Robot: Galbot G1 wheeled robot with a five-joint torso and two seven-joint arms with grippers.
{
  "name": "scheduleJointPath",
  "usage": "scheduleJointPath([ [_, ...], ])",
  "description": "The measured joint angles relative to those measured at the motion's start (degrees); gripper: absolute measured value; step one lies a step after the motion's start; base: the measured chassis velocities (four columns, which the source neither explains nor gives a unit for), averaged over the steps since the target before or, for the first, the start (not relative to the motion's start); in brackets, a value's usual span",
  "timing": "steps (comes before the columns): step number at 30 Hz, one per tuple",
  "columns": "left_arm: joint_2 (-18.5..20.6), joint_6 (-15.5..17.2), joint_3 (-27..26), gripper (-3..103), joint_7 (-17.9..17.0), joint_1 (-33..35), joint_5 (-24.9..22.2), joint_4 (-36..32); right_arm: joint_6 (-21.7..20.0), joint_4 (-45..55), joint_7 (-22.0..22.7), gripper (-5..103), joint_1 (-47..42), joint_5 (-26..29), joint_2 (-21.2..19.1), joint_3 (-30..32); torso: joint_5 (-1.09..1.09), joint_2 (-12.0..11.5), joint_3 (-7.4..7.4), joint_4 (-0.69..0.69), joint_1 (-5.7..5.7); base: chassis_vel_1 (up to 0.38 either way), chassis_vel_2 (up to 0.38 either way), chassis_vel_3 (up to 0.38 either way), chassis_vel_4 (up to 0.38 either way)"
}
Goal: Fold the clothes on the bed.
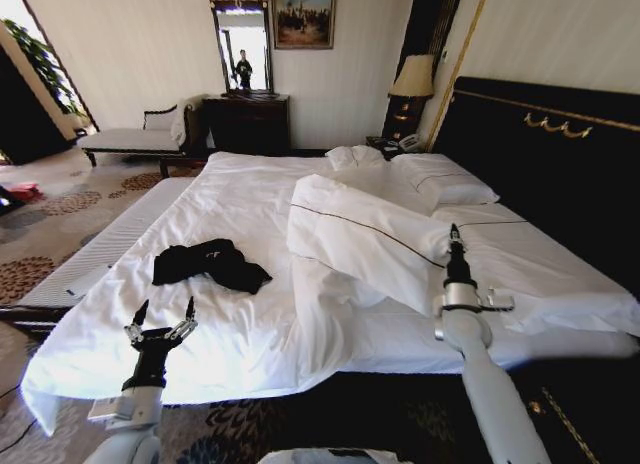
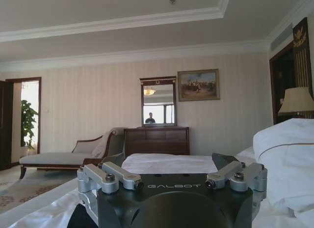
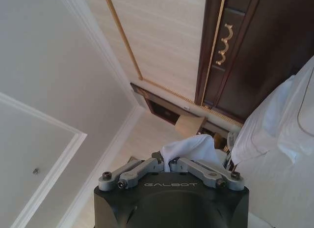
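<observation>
Left end effector about level, fingers spread.

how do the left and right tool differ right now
The left tool is level with fingers spread open, holding nothing, short of the black T-shirt. The right tool is closed on a fold of the white duvet, farther up the bed. Both point roughly level from the bed's near edge.
</observation>
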Motion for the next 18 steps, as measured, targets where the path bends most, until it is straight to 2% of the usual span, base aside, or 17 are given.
scheduleJointPath([
  [11, 2.3, 0.3, 2.2, 100, 0.2, -4.1, -1.7, 2.5, 2.4, 6.0, 1.4, 0, -8.8, -0.6, 1.9, 10.1, 0.00, 0.0, 0.01, 0.00, 0.00, 0.000, 0.000, 0.000, 0.000],
  [18, 3.5, 0.9, 4.0, 100, 0.2, -6.5, -2.0, 4.6, 3.2, 7.3, 1.6, 0, -12.3, -0.8, 3.0, 14.5, -0.01, 0.0, 0.01, 0.01, 0.00, 0.000, 0.000, 0.000, 0.000],
])
